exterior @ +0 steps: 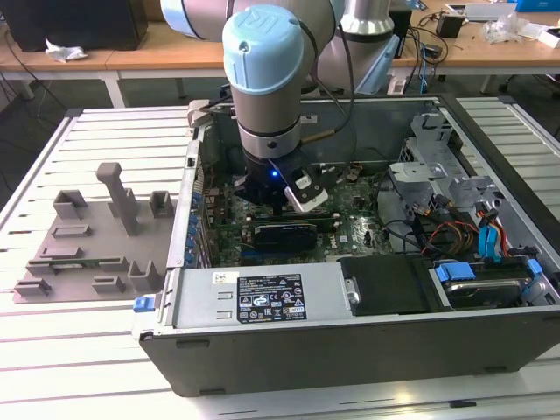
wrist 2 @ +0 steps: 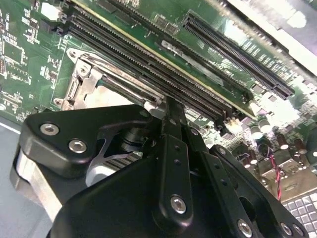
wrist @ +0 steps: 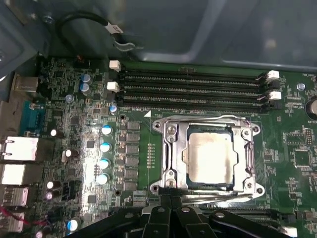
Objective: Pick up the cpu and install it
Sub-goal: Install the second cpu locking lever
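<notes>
**CPU seated flat in the motherboard socket**

Exterior view: the black gripper on the grey and pale-blue arm hangs inside the open dark-grey metal computer case, over the green motherboard. One grey plastic tray lies on the exterior view's left.

Second wrist view: the gripper's black fingers press together, grasping nothing.

First wrist view: one square silver-topped cpu lies flat, face up, inside the silver metal socket frame, beside four black memory slots.
</notes>
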Motion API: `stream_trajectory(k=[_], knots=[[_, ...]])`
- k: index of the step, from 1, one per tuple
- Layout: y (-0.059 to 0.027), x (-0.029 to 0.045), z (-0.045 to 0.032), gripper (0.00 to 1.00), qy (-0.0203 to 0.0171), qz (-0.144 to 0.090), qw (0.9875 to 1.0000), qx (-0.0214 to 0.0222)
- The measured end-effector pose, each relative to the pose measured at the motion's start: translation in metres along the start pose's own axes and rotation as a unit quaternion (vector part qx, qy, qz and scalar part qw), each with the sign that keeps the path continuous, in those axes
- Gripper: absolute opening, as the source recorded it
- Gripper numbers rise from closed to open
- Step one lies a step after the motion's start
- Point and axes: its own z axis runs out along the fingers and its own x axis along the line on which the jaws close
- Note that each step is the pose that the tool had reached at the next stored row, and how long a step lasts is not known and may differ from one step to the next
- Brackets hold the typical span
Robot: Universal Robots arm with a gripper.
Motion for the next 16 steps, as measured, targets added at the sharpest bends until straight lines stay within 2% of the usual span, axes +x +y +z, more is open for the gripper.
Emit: stream_trajectory(k=[8,9,11,13,15,16], knots=[[-0.0107,-0.002,-0.0017,0.11,0.0014,0.001,1.0,-0.001],[-0.0113,-0.002,-0.0017,0.11,0.0013,0.001,1.0,-0.0039],[-0.0117,-0.0019,-0.0011,0.11,0.001,0.002,0.9999,-0.0124],[-0.0118,-0.0019,-0.0002,0.11,0.0006,0.003,0.9997,-0.0225],[-0.0124,-0.0017,0.001,0.11,0.0004,0.003,0.9996,-0.0278],[-0.0153,-0.0013,0.0031,0.11,-0.0001,0.004,0.9992,-0.0406]])
